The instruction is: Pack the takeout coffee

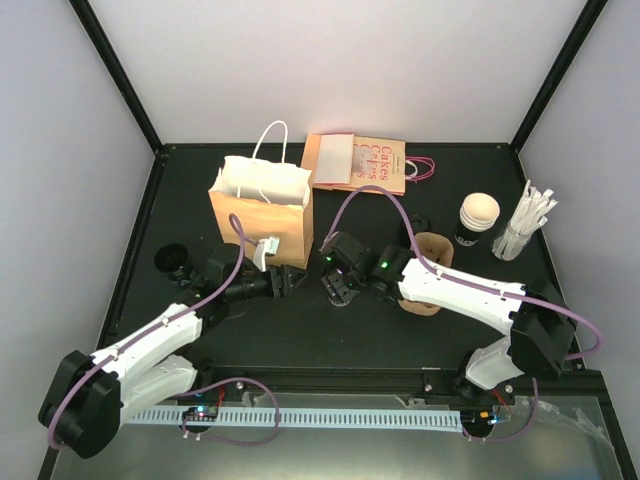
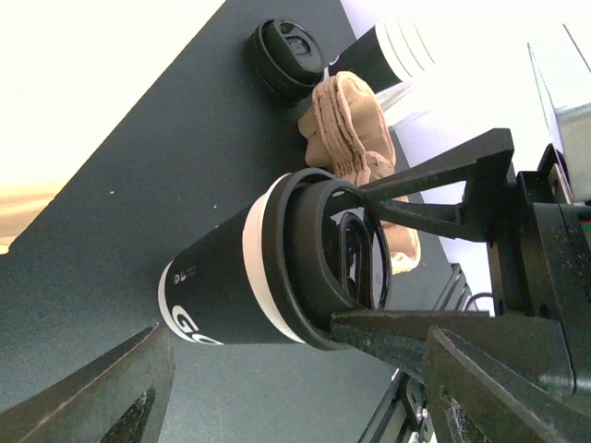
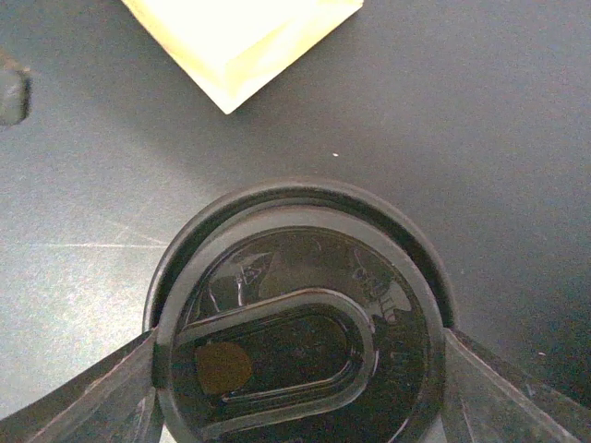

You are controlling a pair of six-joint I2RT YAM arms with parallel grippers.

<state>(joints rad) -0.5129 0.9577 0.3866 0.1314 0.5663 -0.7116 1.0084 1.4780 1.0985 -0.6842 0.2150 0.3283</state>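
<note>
Both arms reach in from the near edge of the table point(image 1: 330, 345) and meet in the middle. From above, the left gripper point(image 1: 284, 282) and the right gripper point(image 1: 336, 288) sit close together. They hide almost all of the takeout coffee point(image 2: 217, 297). The two wrist cameras show it well. It stands upright in the middle of the table, just in front of the near right corner of the standing paper bag point(image 1: 262, 215).

The cup is small and black. It has white letters low on its side and a white band just under the top. A round black lid sits on it. The right wrist camera looks straight down on the lid. It shows a raised oval shape with a small brown round spot in it.

The right gripper is over the cup. Its fingers point(image 3: 88, 397) press on the lid's rim, one on each side, so it is grasping the cup by the top. The left gripper's jaws are spread wide and hold nothing. The cup stands just past its fingertips, and I see no touch.

Farther back, the brown cup carrier point(image 2: 349, 120) lies partly under the right arm. Behind it are a loose black lid point(image 2: 289, 53) and an open black cup point(image 1: 478, 216) that is cream inside. A bundle of white straws point(image 1: 526, 222) is near the right edge. At the far edge a second bag point(image 1: 358, 163) lies flat, with red letters on it.
</note>
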